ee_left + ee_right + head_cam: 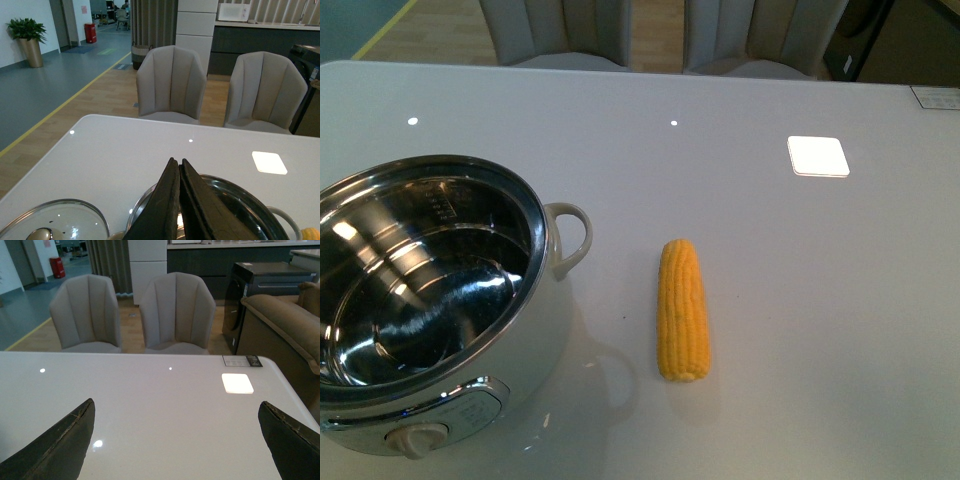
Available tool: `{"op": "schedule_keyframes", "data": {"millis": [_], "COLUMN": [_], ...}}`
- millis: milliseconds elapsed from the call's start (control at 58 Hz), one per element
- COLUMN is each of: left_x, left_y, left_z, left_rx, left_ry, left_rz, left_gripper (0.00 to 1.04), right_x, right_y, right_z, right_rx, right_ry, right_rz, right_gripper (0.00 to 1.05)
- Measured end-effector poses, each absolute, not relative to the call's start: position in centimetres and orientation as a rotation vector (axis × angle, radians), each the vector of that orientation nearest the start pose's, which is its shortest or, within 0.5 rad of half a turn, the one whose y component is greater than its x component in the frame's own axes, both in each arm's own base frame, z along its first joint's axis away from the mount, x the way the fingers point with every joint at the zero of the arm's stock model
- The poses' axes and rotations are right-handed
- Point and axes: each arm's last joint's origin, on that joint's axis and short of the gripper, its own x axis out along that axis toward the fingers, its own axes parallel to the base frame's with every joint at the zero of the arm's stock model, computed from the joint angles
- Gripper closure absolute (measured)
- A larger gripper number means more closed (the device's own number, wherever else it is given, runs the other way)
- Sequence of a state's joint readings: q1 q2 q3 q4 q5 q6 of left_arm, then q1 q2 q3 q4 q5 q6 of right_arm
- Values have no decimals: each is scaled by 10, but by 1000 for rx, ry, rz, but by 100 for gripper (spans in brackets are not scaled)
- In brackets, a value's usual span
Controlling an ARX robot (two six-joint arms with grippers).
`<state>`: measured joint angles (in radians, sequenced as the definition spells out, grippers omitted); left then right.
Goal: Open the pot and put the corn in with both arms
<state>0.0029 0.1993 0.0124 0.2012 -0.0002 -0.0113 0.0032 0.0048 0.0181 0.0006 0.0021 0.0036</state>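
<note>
The pot (535, 330) stands open at the front left of the white table, its steel inside empty, loop handle (572, 235) toward the corn. The yellow corn (682, 308) lies on the table to the pot's right, tapered end away from me. Neither arm shows in the front view. In the left wrist view my left gripper (177, 161) is shut and empty above the pot's rim (240, 187); a glass lid (60, 220) lies on the table beside the pot, and a bit of corn (311, 234) shows at the corner. My right gripper (177, 407) is open and empty over bare table.
Two grey chairs (172, 82) stand behind the table's far edge. A brown sofa (285, 330) is off the table's right side. A bright square light reflection (817, 155) lies on the table top at the back right.
</note>
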Motion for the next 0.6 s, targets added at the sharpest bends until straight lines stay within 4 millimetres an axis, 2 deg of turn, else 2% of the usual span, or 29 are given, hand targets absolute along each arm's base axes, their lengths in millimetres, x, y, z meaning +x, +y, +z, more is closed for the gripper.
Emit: {"op": "schedule_keyframes", "data": {"millis": [207,500,535,604], "left_x": [98,97,97,97], "left_y": [0,0,0,0], "left_z": [167,168,168,168], "left_rx": [-10,-11,-11,-11], "left_ry": [-6,-8,-8,-8], "left_rz": [3,3,3,3], "left_gripper": [101,101,98,82], "right_x": [97,97,97,97], "right_y": [0,0,0,0], "right_z": [169,169,169,169], "right_rx": [4,4,4,4], "right_ry": [-14,-14,-14,-14], "right_rz": [1,1,1,1], "right_gripper": [9,9,9,9]}}
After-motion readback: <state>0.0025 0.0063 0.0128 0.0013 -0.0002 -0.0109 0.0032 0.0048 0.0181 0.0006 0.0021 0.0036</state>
